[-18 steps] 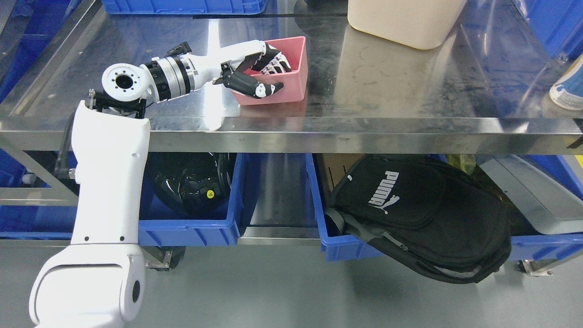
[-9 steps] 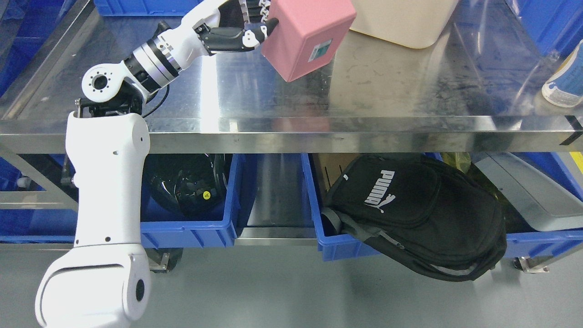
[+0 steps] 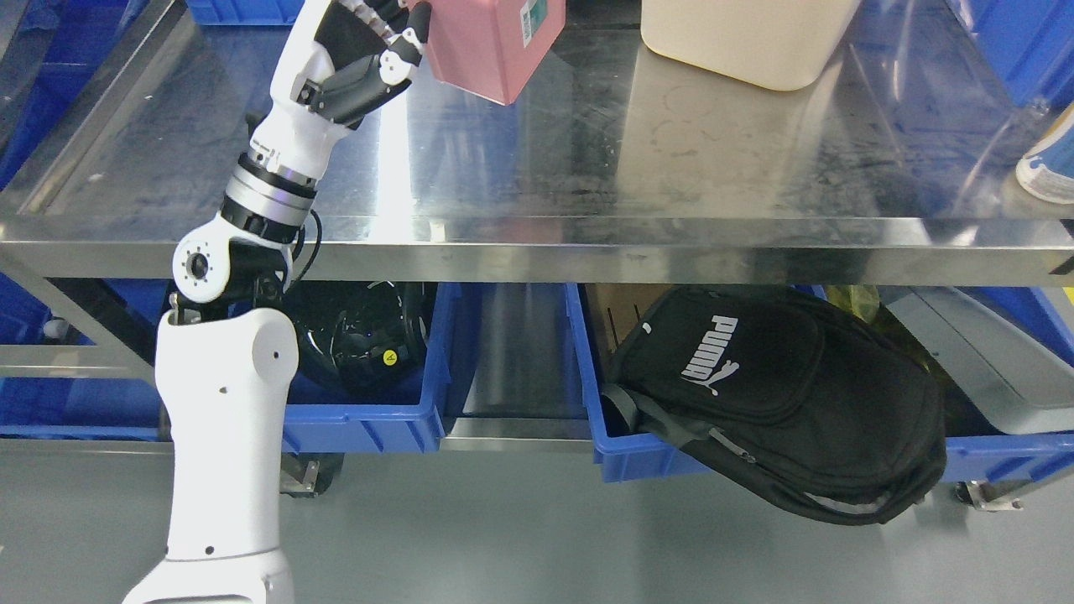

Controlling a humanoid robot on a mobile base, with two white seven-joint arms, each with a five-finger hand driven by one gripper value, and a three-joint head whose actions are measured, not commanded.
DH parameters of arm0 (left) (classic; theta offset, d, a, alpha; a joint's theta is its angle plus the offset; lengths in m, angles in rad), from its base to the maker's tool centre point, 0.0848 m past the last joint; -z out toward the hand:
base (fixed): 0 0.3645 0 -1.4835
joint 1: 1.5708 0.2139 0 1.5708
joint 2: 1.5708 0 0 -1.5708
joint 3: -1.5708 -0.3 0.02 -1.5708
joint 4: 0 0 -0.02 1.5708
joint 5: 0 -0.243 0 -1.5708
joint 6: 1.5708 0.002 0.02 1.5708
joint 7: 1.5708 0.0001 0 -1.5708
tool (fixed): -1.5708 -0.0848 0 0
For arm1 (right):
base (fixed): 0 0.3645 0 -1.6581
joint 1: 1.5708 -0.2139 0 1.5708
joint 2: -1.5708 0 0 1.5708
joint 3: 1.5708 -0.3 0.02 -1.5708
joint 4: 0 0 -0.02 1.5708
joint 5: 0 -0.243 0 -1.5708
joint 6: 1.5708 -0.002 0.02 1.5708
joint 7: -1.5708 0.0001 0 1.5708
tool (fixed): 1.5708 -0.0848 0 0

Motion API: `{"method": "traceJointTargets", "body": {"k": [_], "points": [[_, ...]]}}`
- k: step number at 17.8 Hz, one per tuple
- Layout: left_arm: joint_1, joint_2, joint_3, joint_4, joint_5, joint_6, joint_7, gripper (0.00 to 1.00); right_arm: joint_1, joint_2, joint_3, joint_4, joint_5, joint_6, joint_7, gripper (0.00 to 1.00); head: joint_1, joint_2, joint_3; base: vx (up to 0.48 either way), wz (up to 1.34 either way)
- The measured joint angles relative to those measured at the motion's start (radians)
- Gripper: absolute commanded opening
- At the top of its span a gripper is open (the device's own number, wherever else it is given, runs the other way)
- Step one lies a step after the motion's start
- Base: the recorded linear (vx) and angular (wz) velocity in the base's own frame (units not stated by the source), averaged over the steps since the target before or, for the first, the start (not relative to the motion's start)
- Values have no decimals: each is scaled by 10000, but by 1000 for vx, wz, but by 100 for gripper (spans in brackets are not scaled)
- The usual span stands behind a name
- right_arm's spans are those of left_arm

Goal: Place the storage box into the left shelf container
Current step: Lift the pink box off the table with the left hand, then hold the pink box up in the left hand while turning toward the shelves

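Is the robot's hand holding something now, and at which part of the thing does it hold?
Yes. The left hand holds the pink storage box, lifted off the steel table, gripped at its left edge; the exact finger contact is cut off by the frame.

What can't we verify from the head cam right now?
- pink storage box: its top is cut off by the frame's upper edge, so the opening and any contents are unseen.
- left hand: its fingertips run off the same edge, so the full grip is unclear.
- blue bin on the lower left shelf: its inside is mostly hidden by the steel tabletop and the left arm.
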Motion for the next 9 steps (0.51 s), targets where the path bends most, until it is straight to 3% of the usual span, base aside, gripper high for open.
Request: {"method": "traceJointTargets", "body": {"k": [4, 9], "points": [[1705, -17, -867, -1085, 234, -1852, 1169, 2, -1, 0, 0, 0, 0, 0, 0, 100, 0, 0, 0, 91, 570], [3167, -30, -1661, -1954, 354, -3049, 1364, 2, -1, 0, 0, 0, 0, 0, -25, 100, 0, 0, 0, 166, 1186]]}}
